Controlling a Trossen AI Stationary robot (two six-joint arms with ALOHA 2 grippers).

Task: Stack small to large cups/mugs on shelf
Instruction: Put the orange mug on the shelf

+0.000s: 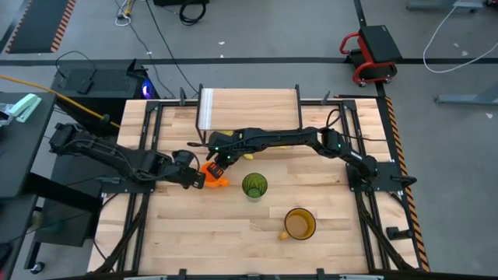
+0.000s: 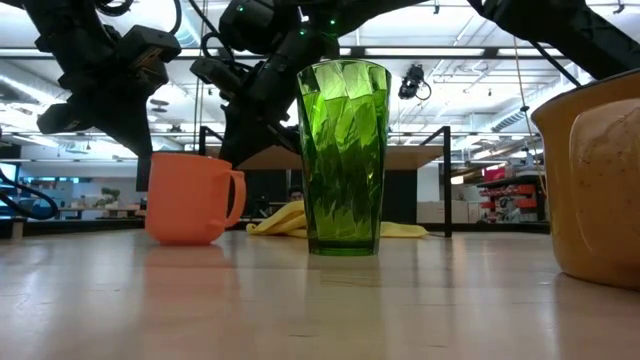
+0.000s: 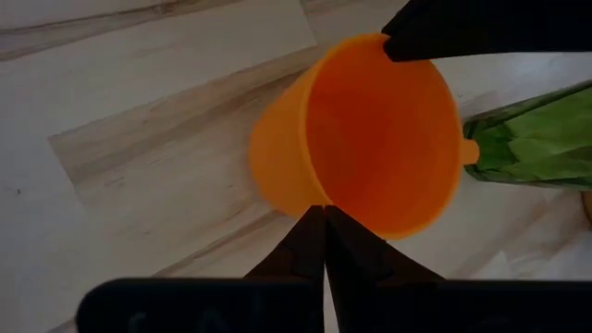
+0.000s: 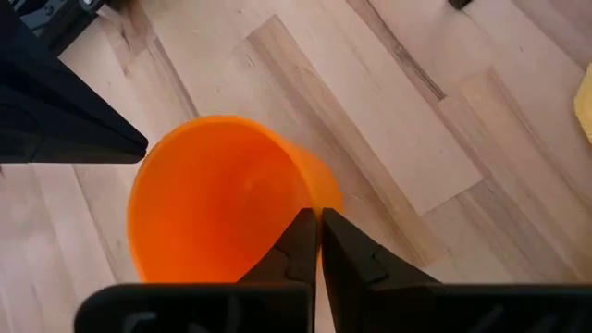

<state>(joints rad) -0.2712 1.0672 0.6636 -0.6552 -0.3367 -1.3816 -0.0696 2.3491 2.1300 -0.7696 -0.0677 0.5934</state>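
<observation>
The small orange mug stands upright on its base on the tabletop, left of the dark green tumbler. The amber-yellow mug stands nearer the near edge. Both grippers are on the orange mug. My left gripper comes from the table's left. My right gripper reaches across from the right. The shelf stands at the far edge, with nothing on its plank. My left gripper is shut on the orange mug's rim on its left side. It pinches the wall with one finger inside and one outside, slanting down from the table's left. The mug stays upright on the table. My right gripper pinches the rim on the far side. Its fingers are one inside and one outside, slanting down from the far right.
A yellow cloth lies on the table between the shelf and the mugs, under the right arm. Bare tabletop lies toward the near edge, left of the amber mug.
</observation>
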